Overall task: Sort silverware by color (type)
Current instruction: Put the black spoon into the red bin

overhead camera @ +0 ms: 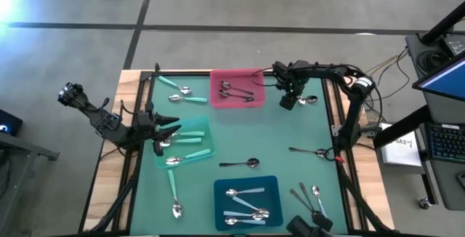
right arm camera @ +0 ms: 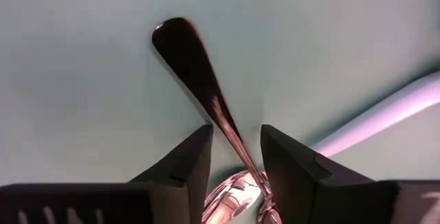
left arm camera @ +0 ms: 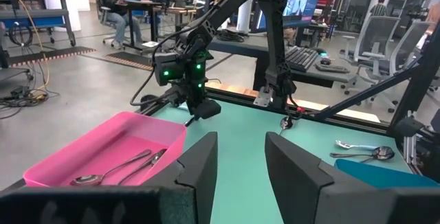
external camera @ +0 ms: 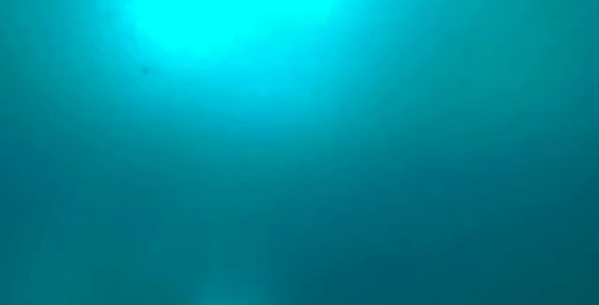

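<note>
My left claw (overhead camera: 166, 129), spread and empty, hovers over the green tray (overhead camera: 203, 152). My right claw (right arm camera: 236, 157) straddles a dark-handled spoon (right arm camera: 199, 80) on the tabletop (overhead camera: 283, 142) just right of the pink tray (overhead camera: 254, 77), jaws apart, not yet pinching: I should centre on the handle, then close. Beyond lie desks and a seated person (left arm camera: 117, 7).
</note>
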Controlling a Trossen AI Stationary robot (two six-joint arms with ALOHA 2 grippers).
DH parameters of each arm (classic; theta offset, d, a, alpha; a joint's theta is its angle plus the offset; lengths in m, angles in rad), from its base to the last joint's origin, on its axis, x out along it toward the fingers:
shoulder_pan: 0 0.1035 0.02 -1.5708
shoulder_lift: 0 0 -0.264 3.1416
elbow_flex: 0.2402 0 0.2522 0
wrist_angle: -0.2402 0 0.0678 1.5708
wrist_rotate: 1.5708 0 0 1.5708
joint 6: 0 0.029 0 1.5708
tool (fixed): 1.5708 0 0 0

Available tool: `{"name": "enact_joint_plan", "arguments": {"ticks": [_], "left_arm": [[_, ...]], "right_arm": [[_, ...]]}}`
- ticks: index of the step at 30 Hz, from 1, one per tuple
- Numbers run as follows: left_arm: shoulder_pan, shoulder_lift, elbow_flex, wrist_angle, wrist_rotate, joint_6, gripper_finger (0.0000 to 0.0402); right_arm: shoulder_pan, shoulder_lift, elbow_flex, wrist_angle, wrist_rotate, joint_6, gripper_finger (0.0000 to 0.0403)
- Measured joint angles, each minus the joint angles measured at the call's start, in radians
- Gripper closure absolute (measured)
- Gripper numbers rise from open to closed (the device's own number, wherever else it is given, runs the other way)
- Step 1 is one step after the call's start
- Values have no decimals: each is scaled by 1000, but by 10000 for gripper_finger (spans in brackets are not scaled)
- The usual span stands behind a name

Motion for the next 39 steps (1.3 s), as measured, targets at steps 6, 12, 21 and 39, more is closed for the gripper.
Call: {"name": "enact_joint_plan", "arguments": {"ticks": [6,12,21,39], "left_arm": [[0,0,0,-1,0,0,295],[0,0,0,-1,0,0,295],[0,0,-1,-2,0,0,295],[0,0,-1,-20,0,8,295]], "right_arm": [[-5,1,-1,1,-19,-1,346],[-5,-3,-3,1,-20,-4,390],[-5,-115,13,-9,-19,21,393],[103,-280,77,562,-303,147,394]]}}
